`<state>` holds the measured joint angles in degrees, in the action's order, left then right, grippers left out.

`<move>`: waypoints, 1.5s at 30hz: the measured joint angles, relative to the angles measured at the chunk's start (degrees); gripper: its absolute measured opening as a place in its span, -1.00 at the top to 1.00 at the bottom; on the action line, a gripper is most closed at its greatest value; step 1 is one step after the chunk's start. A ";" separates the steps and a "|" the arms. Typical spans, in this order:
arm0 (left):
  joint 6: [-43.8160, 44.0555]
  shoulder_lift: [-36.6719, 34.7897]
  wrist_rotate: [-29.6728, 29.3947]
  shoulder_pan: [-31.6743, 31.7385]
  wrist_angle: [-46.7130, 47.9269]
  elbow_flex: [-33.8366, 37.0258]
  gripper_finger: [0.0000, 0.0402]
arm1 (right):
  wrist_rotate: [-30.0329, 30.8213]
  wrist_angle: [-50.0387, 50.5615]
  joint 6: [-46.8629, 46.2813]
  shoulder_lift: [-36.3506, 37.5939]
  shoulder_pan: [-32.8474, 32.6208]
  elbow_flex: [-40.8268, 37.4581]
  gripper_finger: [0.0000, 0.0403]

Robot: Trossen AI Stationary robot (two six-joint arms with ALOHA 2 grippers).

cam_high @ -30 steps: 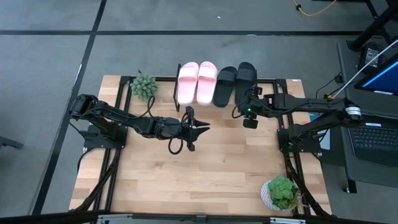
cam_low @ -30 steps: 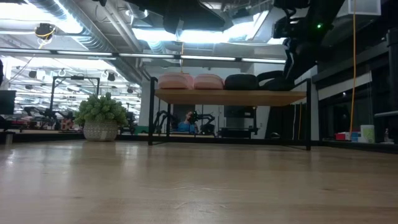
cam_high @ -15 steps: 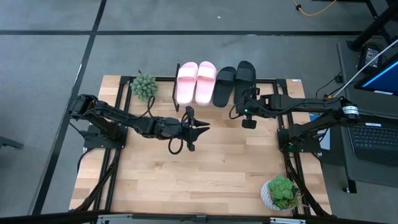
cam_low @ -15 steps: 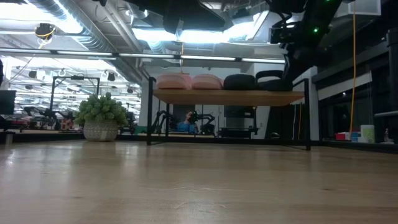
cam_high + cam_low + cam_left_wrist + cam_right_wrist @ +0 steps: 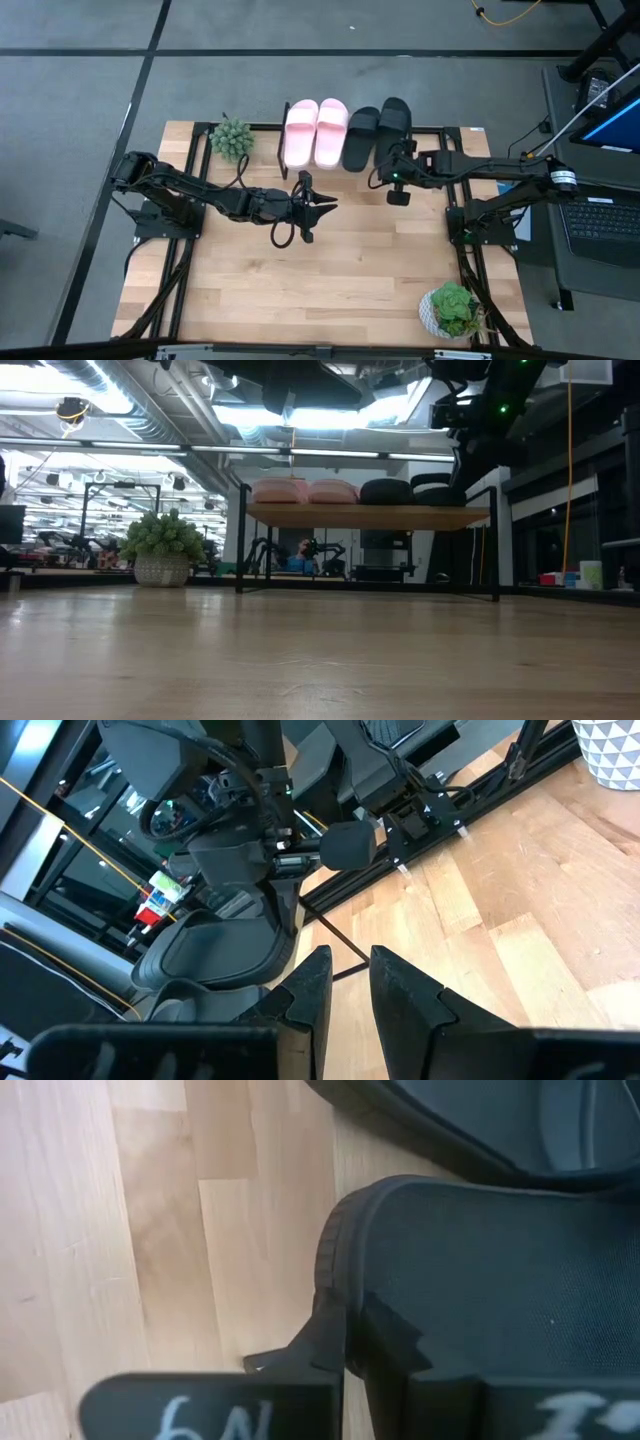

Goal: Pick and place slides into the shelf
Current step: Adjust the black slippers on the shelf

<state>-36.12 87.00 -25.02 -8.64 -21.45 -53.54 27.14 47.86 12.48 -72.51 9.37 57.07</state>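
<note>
now the right gripper (image 5: 392, 160), jaws pinched on the heel rim of the rightmost black rubber slide (image 5: 395, 122), sits at its near end; its long axis runs away across the plank-topped shelf (image 5: 370, 516).

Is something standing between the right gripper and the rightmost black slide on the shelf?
Nothing visible does. The right gripper is directly at the heel end of the rightmost black slide, which already lies on the shelf.

Open-plan lab: exposed ceiling ducts (image 5: 150, 405), distant workbenches (image 5: 60, 555)
</note>
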 joint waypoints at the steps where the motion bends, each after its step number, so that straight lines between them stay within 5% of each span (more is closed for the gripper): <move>1: -0.02 0.00 0.01 0.00 0.00 0.00 0.68 | -0.05 0.06 0.02 0.00 0.29 0.00 0.92; 12: 0.00 0.00 0.01 0.00 0.00 0.00 0.68 | -3.69 0.79 3.25 0.13 5.49 0.94 0.92; 25: -0.01 0.00 0.02 0.00 0.02 0.00 0.68 | -10.56 7.37 5.20 0.11 9.58 13.27 0.92; 45: 0.00 0.02 0.02 0.00 0.03 0.00 0.68 | -21.63 9.07 10.30 0.13 13.05 13.85 0.92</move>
<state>-36.12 87.02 -24.99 -8.64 -21.42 -53.54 5.50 56.93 22.78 -72.38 22.41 70.91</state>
